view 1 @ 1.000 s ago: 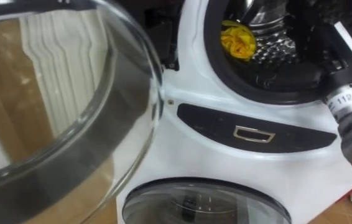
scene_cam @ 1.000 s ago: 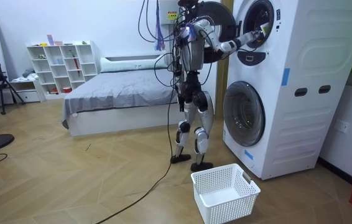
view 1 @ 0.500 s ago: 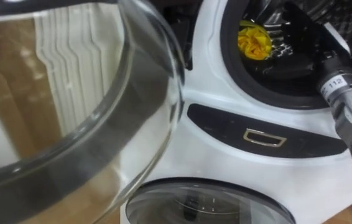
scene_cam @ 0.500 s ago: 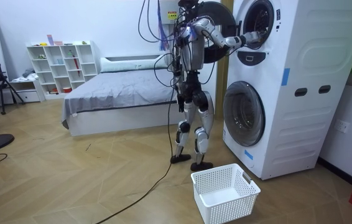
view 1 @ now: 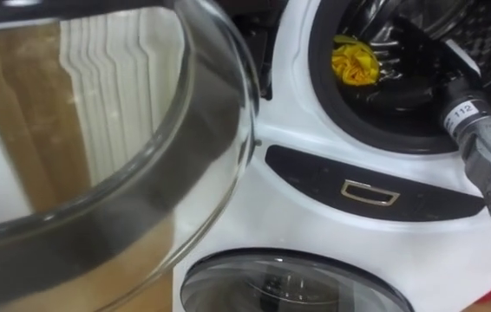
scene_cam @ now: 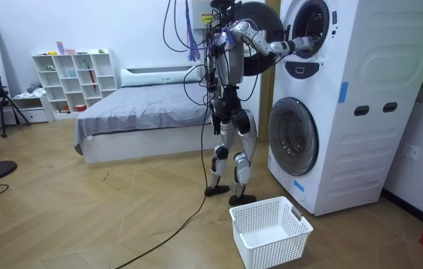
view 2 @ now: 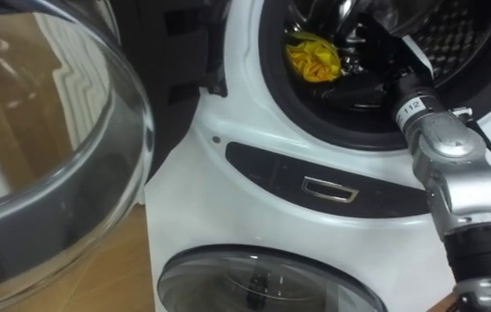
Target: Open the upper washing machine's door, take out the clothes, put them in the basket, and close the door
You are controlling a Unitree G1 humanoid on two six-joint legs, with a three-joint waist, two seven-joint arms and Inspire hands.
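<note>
**Right hand in the upper drum, beside the yellow cloth**

The robot stands upright on the wood floor, close against the front of the white washer, a tall stack of two machines. Its right arm is raised to shoulder height and reaches into the upper drum.

The right hand is inside the drum, dark against a dark interior, and its wrist lies over the lower rim of the opening. The hand ends just beside the cloth, a crumpled yellow bundle (the one garment that can be made out in there) lying low at the left of the drum. The hand is open; whether it touches the cloth cannot be told.

The upper door, a round glass bowl in a dark ring, is swung wide open to the robot's left. Below the drum opening a dark panel runs across the washer's front, and under that is the lower door, which is closed.

A white basket sits on the floor near the robot's feet, in front of the washer. A bed stands behind the robot, against the far wall.
</note>
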